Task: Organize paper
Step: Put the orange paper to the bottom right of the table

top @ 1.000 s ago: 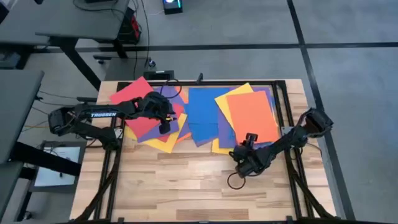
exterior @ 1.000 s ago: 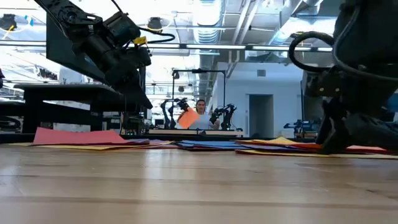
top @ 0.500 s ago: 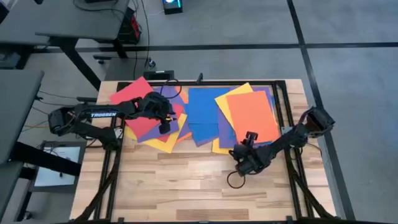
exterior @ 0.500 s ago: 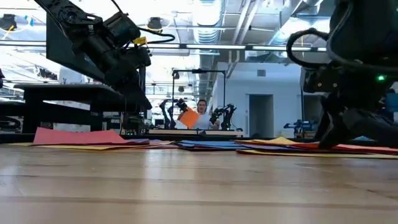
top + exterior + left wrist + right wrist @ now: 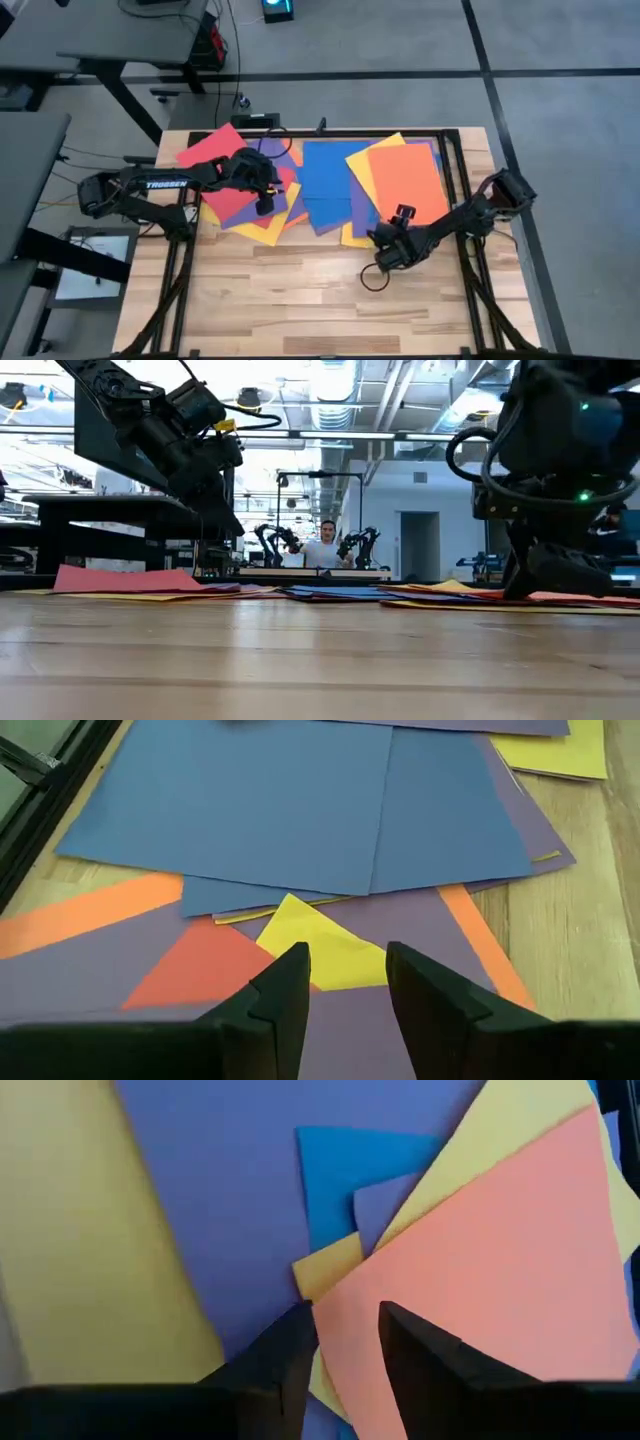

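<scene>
1. Paper (image 5: 325, 185) lies spread in an overlapping mess across the far half of the worktop (image 5: 280, 300): a red sheet (image 5: 212, 147) near the far left corner, blue sheets (image 5: 322, 170) mid-table, and an orange sheet (image 5: 405, 183) on top toward the right edge.
2. My left gripper (image 5: 265, 203) sits low over the purple and yellow sheets on the left side of the pile. The left wrist view shows its fingers (image 5: 285, 990) a narrow gap apart, gripping nothing, with a yellow corner (image 5: 320, 945) just beyond them.
3. My right gripper (image 5: 402, 214) is at the near edge of the orange sheet, toward the right side of the worktop. In the right wrist view its fingers (image 5: 420, 1350) stand slightly parted with that sheet's edge (image 5: 480, 1270) running between them; I cannot tell whether they pinch it.
4. In the low view, a person (image 5: 322, 550) is visible far behind the table.
</scene>
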### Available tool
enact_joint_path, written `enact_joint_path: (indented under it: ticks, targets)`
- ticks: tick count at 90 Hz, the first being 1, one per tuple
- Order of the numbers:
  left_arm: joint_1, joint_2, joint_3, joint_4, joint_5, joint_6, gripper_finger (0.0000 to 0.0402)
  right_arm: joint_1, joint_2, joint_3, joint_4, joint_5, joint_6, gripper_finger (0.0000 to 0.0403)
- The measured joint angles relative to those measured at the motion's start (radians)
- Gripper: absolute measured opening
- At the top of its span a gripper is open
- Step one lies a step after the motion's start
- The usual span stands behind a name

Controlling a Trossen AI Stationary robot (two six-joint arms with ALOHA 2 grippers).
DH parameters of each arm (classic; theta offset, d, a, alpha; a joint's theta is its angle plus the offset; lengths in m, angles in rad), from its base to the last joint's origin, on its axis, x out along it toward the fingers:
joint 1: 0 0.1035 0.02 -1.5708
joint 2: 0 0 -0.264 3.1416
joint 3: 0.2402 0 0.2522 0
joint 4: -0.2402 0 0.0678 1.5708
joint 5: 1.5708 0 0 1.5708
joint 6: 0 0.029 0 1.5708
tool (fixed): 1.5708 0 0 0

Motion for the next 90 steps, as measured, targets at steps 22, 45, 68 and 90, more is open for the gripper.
enact_joint_path:
  ticks: [22, 45, 68, 90]
  targets:
    - [0.0, 0.0, 0.0, 0.0, 0.0, 0.0, 0.0118, -0.034, 0.0, -0.002, 0.001, -0.004, -0.029, 0.0005]
    - [-0.003, -0.002, 0.0, 0.005, 0.0, -0.008, 0.0118, 0.024, -0.027, 0.11, 0.013, -0.04, -0.114, 0.0]
    - [-0.05, -0.002, 0.0, 0.042, 0.0, -0.054, 0.0118, 0.127, -0.03, 0.201, 0.292, -0.218, -0.348, 0.0]
    - [-0.107, -0.002, 0.0, 0.04, 0.001, -0.091, 0.0118, 0.188, -0.029, 0.201, 0.322, -0.221, -0.198, 0.0]
